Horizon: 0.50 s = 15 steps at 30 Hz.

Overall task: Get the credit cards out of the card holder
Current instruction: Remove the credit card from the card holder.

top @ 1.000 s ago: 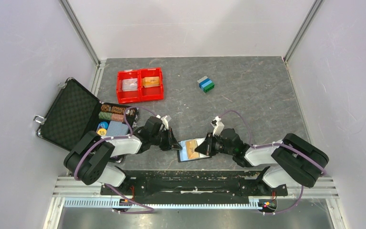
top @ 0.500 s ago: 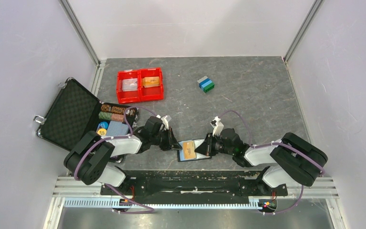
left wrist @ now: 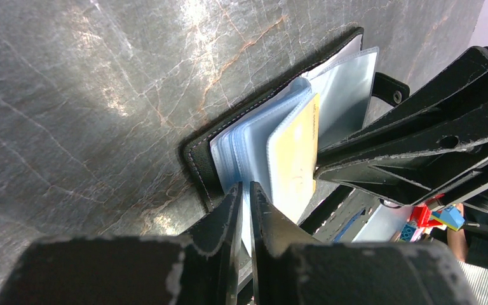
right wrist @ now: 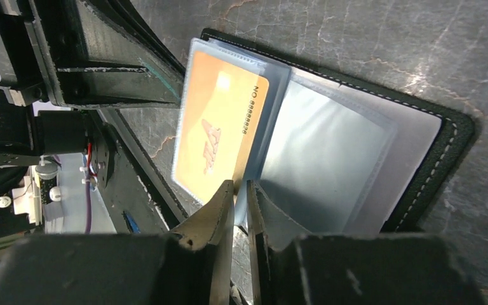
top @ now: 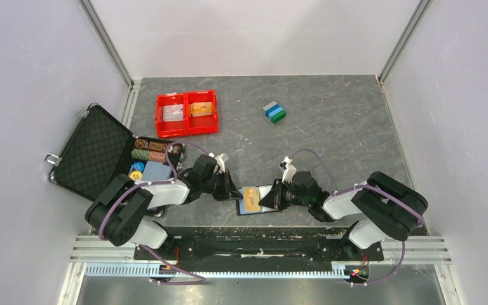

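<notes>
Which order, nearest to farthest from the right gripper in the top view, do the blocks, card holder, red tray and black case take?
1. card holder: at the right gripper, near edge of the table.
2. blocks: far side, almost straight ahead.
3. red tray: far side, to the left.
4. black case: left edge of the table.

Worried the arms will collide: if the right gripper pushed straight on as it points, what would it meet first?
Probably the clear sleeves of the card holder, at the tips of the right gripper, one holding the orange card. The left gripper lies beyond; depth is unclear.
</notes>
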Each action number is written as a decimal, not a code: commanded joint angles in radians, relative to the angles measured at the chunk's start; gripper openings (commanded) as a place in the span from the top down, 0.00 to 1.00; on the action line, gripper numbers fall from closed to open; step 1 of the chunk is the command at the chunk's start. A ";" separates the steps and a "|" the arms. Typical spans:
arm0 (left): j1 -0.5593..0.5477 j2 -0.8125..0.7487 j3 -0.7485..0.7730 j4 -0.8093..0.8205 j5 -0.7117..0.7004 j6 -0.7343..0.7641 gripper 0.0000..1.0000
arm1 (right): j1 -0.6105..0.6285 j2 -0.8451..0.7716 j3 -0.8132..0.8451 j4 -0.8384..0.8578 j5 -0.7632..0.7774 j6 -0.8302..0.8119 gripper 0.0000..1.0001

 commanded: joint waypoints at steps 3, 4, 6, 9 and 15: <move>-0.006 0.029 -0.006 -0.071 -0.058 0.005 0.83 | -0.002 0.025 0.004 0.136 -0.044 0.034 0.80; -0.007 0.031 -0.006 -0.071 -0.057 0.005 0.83 | -0.003 0.027 0.004 0.142 -0.046 0.036 0.80; -0.007 0.032 -0.005 -0.070 -0.057 0.005 0.83 | -0.003 0.033 0.004 0.143 -0.046 0.038 0.79; -0.007 0.032 -0.006 -0.070 -0.059 0.005 0.83 | -0.003 0.036 0.003 0.145 -0.045 0.037 0.87; -0.006 0.044 -0.008 -0.071 -0.065 0.010 0.83 | -0.010 0.006 -0.026 0.153 -0.024 0.044 1.00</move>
